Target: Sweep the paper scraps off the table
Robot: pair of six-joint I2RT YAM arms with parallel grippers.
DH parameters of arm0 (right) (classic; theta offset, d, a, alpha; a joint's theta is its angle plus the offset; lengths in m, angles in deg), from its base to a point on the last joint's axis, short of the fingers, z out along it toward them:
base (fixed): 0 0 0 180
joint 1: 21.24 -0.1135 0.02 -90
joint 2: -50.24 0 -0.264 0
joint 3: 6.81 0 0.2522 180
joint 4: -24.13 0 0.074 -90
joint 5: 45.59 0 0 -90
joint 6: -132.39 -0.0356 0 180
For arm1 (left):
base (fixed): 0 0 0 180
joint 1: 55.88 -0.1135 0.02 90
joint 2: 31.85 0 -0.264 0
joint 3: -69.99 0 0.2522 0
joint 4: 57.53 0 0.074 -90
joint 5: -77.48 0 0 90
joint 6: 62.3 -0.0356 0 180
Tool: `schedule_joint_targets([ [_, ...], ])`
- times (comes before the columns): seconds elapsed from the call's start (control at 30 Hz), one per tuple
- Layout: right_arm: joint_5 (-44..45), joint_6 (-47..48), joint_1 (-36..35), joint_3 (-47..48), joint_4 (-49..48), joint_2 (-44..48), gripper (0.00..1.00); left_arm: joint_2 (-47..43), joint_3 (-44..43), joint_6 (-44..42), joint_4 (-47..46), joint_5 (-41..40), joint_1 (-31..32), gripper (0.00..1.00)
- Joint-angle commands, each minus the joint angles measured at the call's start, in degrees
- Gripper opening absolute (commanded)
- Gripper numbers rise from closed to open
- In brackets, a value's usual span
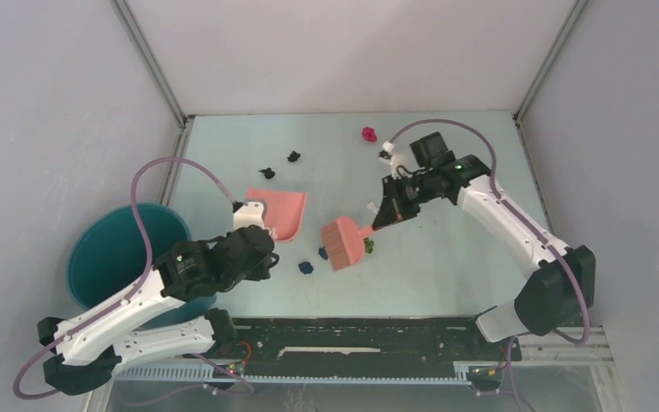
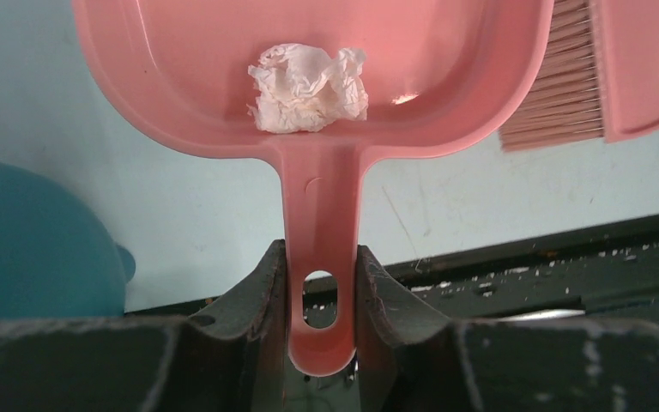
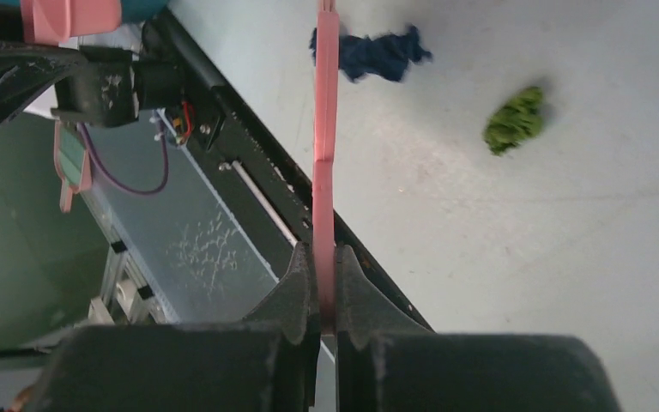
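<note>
My left gripper (image 1: 256,240) (image 2: 322,292) is shut on the handle of the salmon-pink dustpan (image 1: 281,210) (image 2: 326,197). A white paper wad (image 2: 309,87) lies in the pan near the handle. My right gripper (image 1: 383,219) (image 3: 324,287) is shut on the handle of the pink brush (image 1: 341,243) (image 3: 326,129), whose bristles (image 2: 566,81) are just right of the pan. On the table (image 1: 433,279) lie scraps: two dark blue (image 1: 306,267) (image 1: 323,253) (image 3: 377,53), a green one (image 1: 368,245) (image 3: 515,118), two black (image 1: 267,172) (image 1: 293,156), a magenta one (image 1: 368,134) and a white one (image 1: 386,154).
A round teal bucket (image 1: 111,249) (image 2: 26,240) stands off the table's left edge beside my left arm. A black base rail (image 1: 369,335) runs along the near edge. Grey walls and metal rails close the other three sides.
</note>
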Motion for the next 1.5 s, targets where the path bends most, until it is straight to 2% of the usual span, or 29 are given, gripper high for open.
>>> schedule_joint_targets([
  [0.0,-2.3,-1.1,-6.3,1.1,-5.3,-4.3,0.0,-2.5,-2.0,-1.2,5.0,4.6,-0.3,0.0],
  [0.17,-6.5,-0.9,-12.4,7.2,-2.6,-14.0,0.0,-5.1,-1.9,-0.7,7.8,6.9,-0.3,0.0],
  [0.3,-6.8,-1.9,-14.1,10.6,-1.4,-19.8,0.0,-4.1,-0.2,-1.0,9.2,11.4,-0.3,0.0],
  [0.37,-4.2,-2.9,-14.0,11.4,-1.5,-21.8,0.0,-2.8,1.2,-1.5,9.7,13.9,-0.2,0.0],
  [0.53,10.8,-3.8,-13.3,11.6,0.3,-22.8,0.0,-1.2,1.8,-1.9,11.6,14.7,0.3,0.0],
  [0.67,15.1,-3.3,-8.8,7.9,0.6,-18.4,0.0,1.5,1.4,-4.8,11.2,17.5,0.3,0.0],
  [0.83,12.0,0.2,1.1,6.3,4.6,-14.3,0.0,5.7,2.4,-6.8,9.1,17.8,0.7,0.0],
  [1.0,4.0,7.7,8.1,6.6,8.5,-11.6,0.0,9.6,4.1,-8.5,5.3,20.0,2.1,0.0],
  [1.2,-3.1,12.4,14.6,16.2,15.6,-10.3,0.0,13.8,3.7,-10.8,2.0,21.5,3.8,0.0],
  [1.33,0.3,13.8,18.3,24.1,17.7,-11.5,0.0,17.1,3.7,-12.8,-0.2,23.5,4.7,0.0],
  [1.47,9.1,15.2,18.8,25.6,13.5,-11.3,0.0,20.5,3.7,-14.8,-3.0,25.6,5.1,0.0],
])
